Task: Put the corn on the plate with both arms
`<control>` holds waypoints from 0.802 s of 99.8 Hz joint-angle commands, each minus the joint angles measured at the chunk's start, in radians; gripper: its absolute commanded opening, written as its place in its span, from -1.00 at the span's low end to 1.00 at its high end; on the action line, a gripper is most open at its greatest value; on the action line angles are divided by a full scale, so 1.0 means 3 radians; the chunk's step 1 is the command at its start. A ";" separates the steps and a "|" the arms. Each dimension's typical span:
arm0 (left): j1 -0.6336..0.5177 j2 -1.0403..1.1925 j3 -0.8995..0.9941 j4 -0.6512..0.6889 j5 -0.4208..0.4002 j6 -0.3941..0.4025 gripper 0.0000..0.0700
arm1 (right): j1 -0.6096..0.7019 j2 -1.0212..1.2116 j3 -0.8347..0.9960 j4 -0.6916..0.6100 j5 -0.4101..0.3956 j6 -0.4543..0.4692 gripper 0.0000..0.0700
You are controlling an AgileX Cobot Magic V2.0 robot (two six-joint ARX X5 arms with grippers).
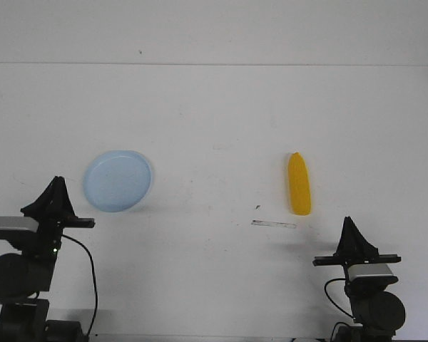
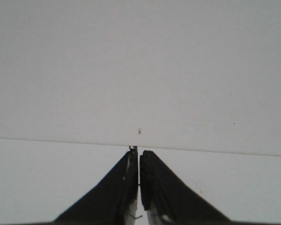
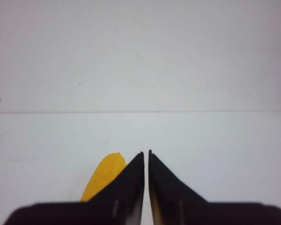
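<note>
On the white bench (image 1: 221, 107), right of centre, the corn (image 1: 299, 183) is lying lengthwise near-to-far, tapered end pointing far; the plate (image 1: 118, 180) is sitting well apart on the left, bare. Neither is being touched.

Step in hand, by judgement: the opening one, the left arm's reach already begun. Both arms are folded at the near edge, the left already moving. The left end effector (image 1: 55, 187) is hanging just near-left of the plate with its fingers (image 2: 161, 187) pressed almost together, nothing between them. The right end effector (image 1: 351, 229) is hanging near and slightly right of the corn, fingers (image 3: 126, 185) likewise drawn to a thin slit, holding nothing. The right wrist view is showing the cob (image 3: 103, 180) just beside the fingertips, offset to one side.

Next move, as judged: the left end effector is needing to spread its fingers and go to the plate, the right staying still. The cob's smooth surface is probably going to slip under a tip grip, so a mid-body grasp is looking safer. The left arm is likely steadying the plate.

Room: the stretch between corn and plate is showing only a thin pale strip (image 1: 274, 224) and a small dark speck (image 1: 257, 207) near the corn. The bench's far edge is lying well beyond both items.
</note>
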 commanded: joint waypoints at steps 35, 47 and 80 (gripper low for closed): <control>-0.0001 0.1621 0.0852 -0.0568 0.0170 0.0009 -1.00 | 0.0003 -0.0003 -0.0004 0.0033 -0.0003 -0.0017 -0.96; 0.0058 0.1968 0.1008 -0.0993 0.0299 0.0005 -1.00 | 0.0003 -0.0003 -0.0004 0.0033 -0.0003 -0.0017 -0.96; 0.0493 0.2764 0.1811 -0.2157 0.0772 -0.0603 -1.00 | 0.0003 -0.0003 -0.0004 0.0033 -0.0001 -0.0017 -0.96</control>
